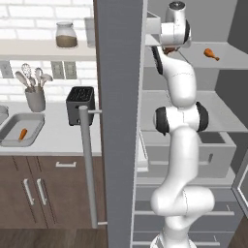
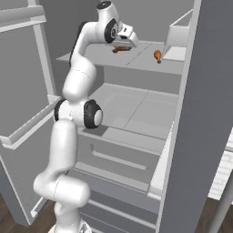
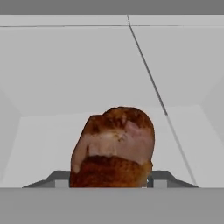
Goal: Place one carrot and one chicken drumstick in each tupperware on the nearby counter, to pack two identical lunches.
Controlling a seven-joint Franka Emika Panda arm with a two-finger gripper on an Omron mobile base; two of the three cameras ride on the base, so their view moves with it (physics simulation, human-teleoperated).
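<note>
Grey fridge shelves (image 2: 136, 61) fill the right half of the left base view, beside the open door; at the far left, the pale counter (image 1: 53, 138) carries a tupperware (image 1: 9, 138) holding a carrot (image 1: 22, 134). On the top shelf, the gripper (image 2: 122, 47) sits over one chicken drumstick (image 3: 114, 146), which looms right between the fingertips in the hand view. Whether the fingers actually clamp it cannot be told. A second drumstick (image 2: 158, 56) lies further along that shelf.
</note>
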